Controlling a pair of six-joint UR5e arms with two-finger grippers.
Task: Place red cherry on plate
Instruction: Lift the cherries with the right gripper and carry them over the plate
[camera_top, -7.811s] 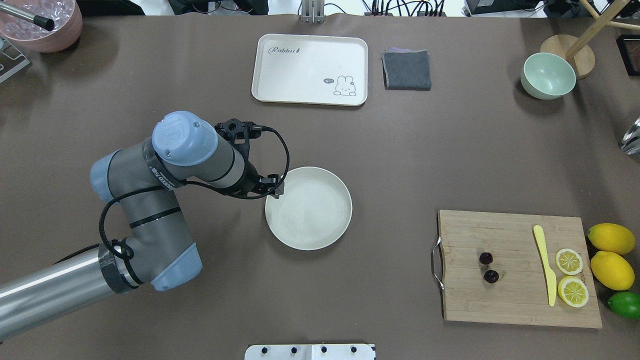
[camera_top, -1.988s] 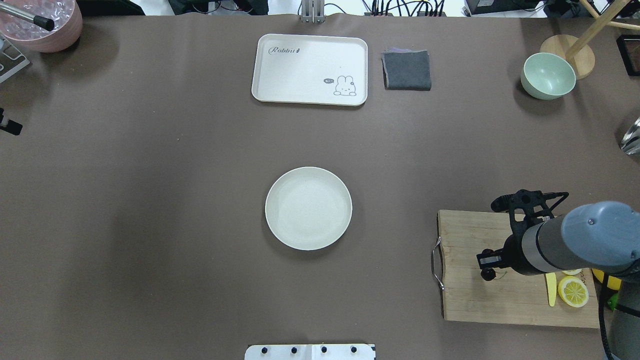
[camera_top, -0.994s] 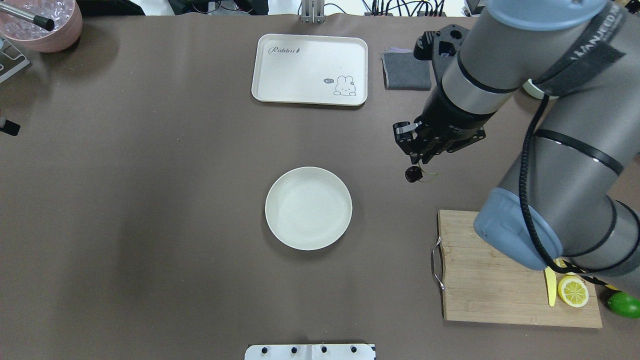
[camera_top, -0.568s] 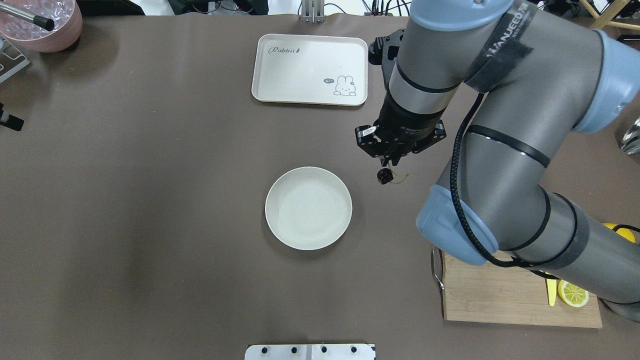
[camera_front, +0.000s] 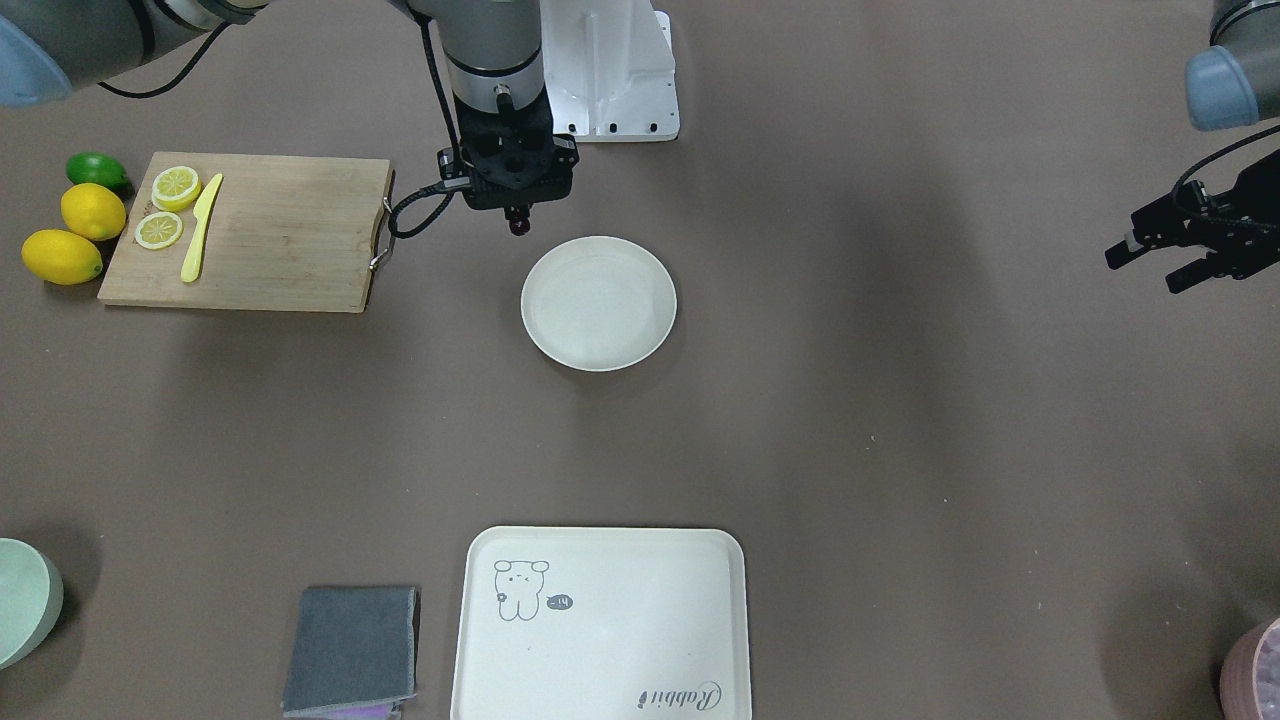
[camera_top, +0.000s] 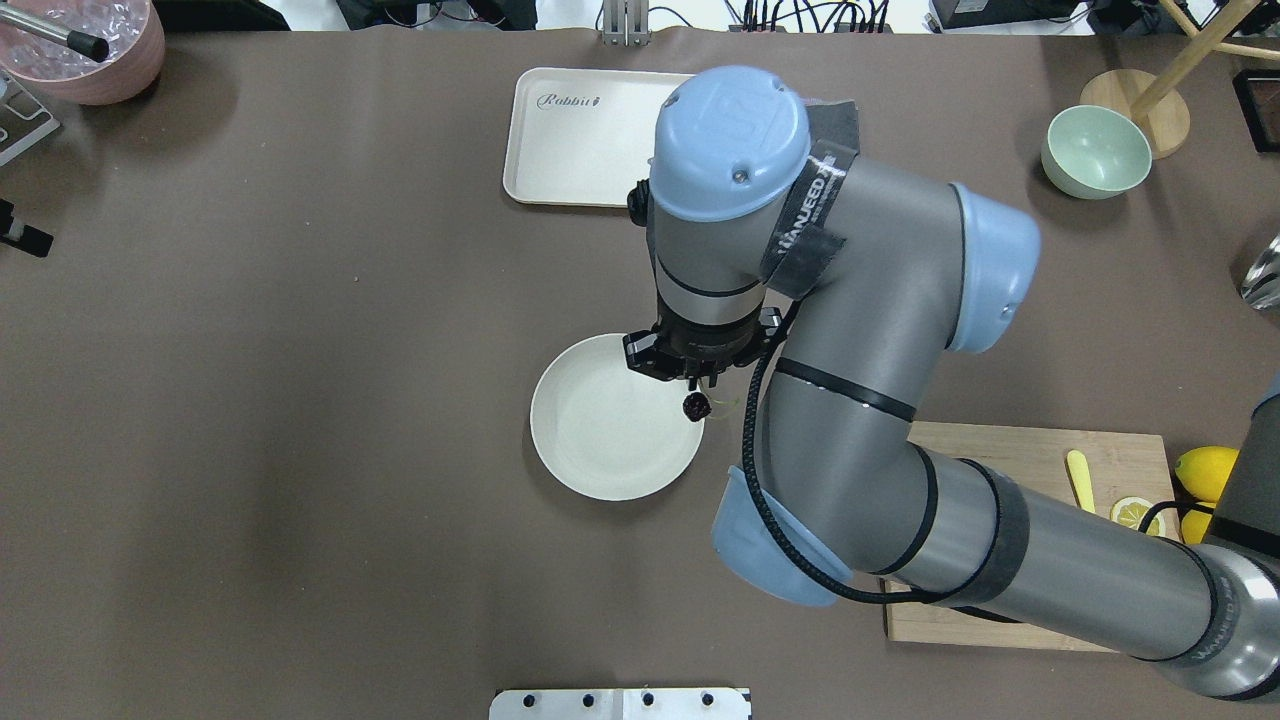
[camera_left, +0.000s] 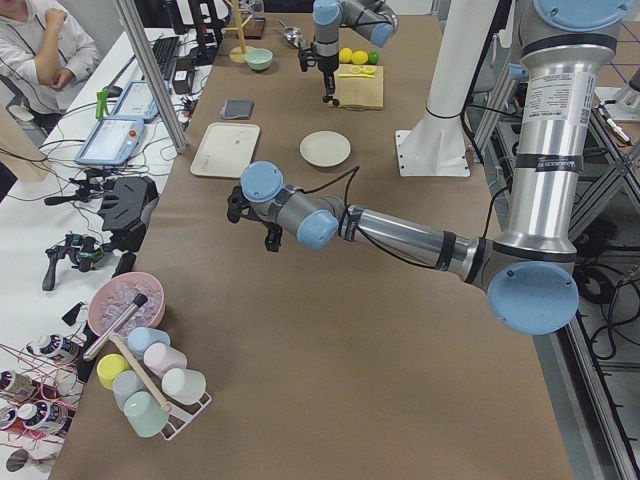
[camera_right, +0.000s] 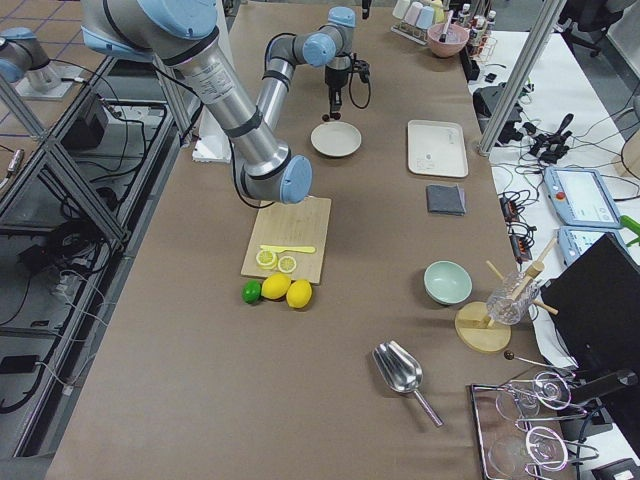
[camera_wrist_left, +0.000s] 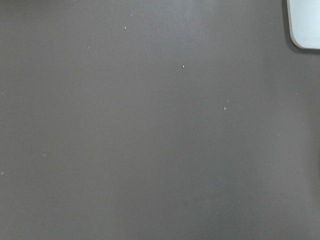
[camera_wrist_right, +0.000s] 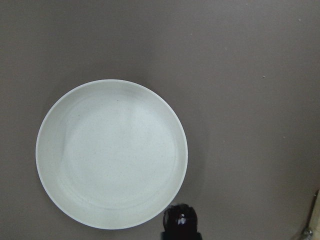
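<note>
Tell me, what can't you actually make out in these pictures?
The red cherry: right wrist view, cut off by the bottom edge; only one dark ball shows.
The right gripper: overhead view, its jaws sit under the wrist; the grip on the stem is too small to see.
The tray and cutting board: overhead view, partly covered by the right arm.

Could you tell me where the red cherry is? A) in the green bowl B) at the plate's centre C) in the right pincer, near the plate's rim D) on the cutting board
C: the right pincer grips the red cherry beside the rim of the plate.
</note>
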